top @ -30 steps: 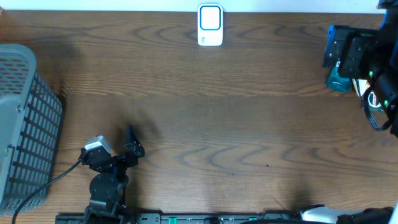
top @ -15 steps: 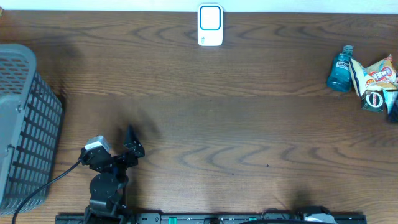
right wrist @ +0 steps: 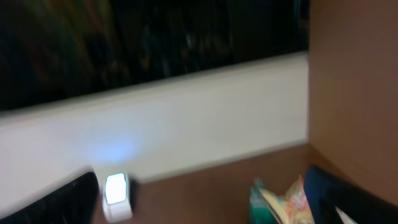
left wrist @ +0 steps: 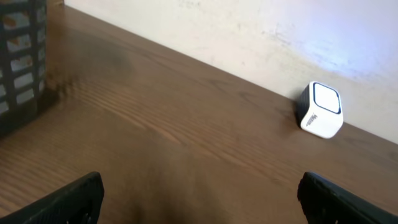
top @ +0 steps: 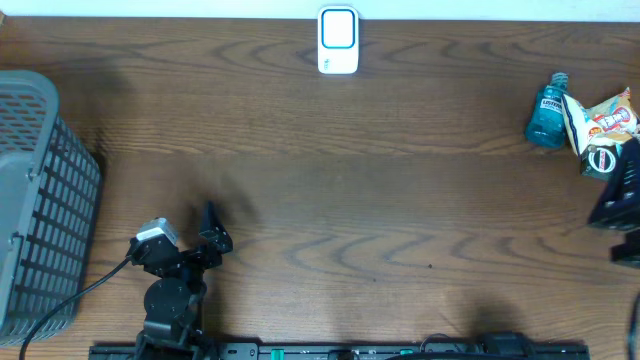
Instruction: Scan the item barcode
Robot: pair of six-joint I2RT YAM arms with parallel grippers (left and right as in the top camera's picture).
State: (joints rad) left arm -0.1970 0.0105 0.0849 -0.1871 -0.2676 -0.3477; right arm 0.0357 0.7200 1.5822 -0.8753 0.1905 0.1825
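Note:
Three items show at the table's far right: a blue bottle, a crinkled snack bag and a dark green tub. The white barcode scanner stands at the middle of the back edge. My left gripper rests open near the front left, empty. In its wrist view it faces the scanner. My right arm shows at the right edge, just in front of the snack bag. The right gripper is open and empty in a blurred view of the scanner, bottle and bag.
A grey slatted basket stands at the left edge, also visible in the left wrist view as a dark grid. A pale wall runs behind the table's back edge. A cable trails from the left gripper.
The right arm, over the bottle and bag a second ago, left the overhead view and now shows again lower at the right edge. The left arm has not moved.

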